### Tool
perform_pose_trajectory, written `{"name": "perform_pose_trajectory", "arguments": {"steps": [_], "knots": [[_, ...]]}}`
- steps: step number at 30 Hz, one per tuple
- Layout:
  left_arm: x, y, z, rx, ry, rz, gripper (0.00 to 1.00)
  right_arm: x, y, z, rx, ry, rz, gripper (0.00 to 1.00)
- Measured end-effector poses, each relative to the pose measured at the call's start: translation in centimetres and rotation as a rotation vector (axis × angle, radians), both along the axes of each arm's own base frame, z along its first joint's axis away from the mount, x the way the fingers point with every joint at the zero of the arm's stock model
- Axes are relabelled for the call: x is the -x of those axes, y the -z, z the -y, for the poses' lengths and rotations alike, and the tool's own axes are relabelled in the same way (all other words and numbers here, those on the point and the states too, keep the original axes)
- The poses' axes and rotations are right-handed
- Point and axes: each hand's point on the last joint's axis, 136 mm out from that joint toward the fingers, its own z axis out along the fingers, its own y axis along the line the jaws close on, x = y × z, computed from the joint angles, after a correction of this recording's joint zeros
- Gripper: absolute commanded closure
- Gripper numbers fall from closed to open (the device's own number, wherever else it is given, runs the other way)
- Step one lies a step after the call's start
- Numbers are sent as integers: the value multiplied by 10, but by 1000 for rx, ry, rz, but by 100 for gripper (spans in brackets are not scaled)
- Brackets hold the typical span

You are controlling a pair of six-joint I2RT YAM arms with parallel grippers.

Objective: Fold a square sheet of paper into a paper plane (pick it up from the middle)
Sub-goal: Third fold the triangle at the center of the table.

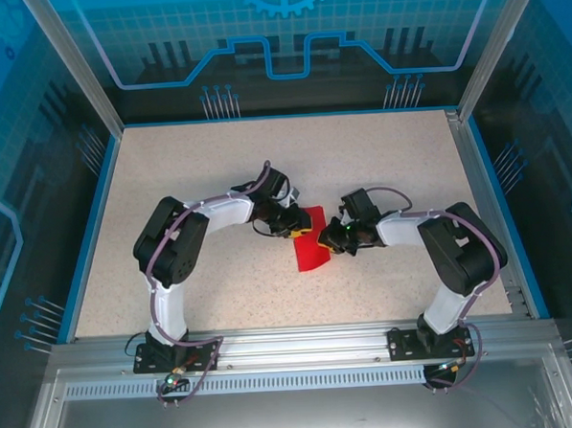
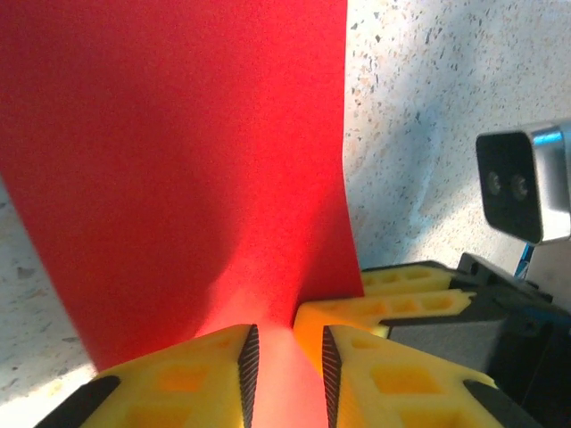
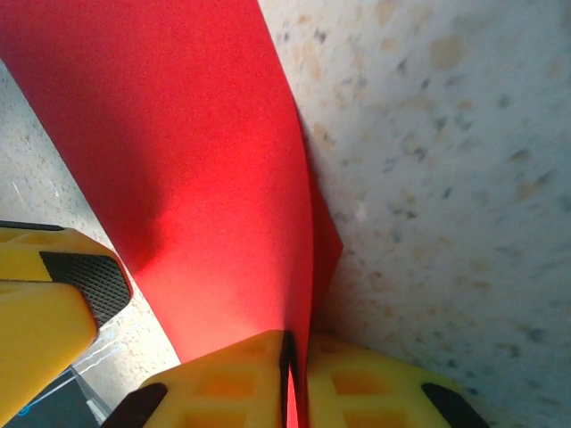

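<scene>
**Surface.** Bench (image 1: 197, 171) has a pale top with brown and grey speckles and a blue rim. A silver rail runs along the bottom of the overhead frame, and both arm bases are bolted to it.

**Room.** Aluminium posts (image 1: 67, 62) frame an enclosure. Its walls are translucent blue, printed with lighter line and gear patterns.

**Paper.** Red paper sheet (image 1: 312, 256) sits at the centre of the overhead frame, between the two arms. It is bowed rather than flat.

**Left pincer** (image 2: 287, 348). Yellow fingers with black ribbed pads, set narrowly apart. The sheet rises out of the gap and covers the upper left of its wrist view. Cannot tell whether the pads press it.

**Right pincer** (image 3: 290, 343). Fingers are closed together on the sheet's edge, with only a thin red line between them. The paper sweeps to the upper left and bare bench lies to the right. A grey camera housing (image 2: 526, 183) shows at the right edge of the left wrist view.
</scene>
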Motion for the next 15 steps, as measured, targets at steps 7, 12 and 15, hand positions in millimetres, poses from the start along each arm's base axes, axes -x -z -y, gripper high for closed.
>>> {"name": "perform_pose_trajectory", "arguments": {"steps": [7, 12, 15], "knots": [[-9, 20, -3, -66, -12, -18, 79, 1, -6, 1, -5, -22, 34, 65], [-11, 24, -4, -88, 6, -2, 81, -8, -15, 2, -21, -89, 73, 62], [-11, 25, -5, -93, 27, 14, 81, -19, -17, 3, -35, -119, 89, 63]]}}
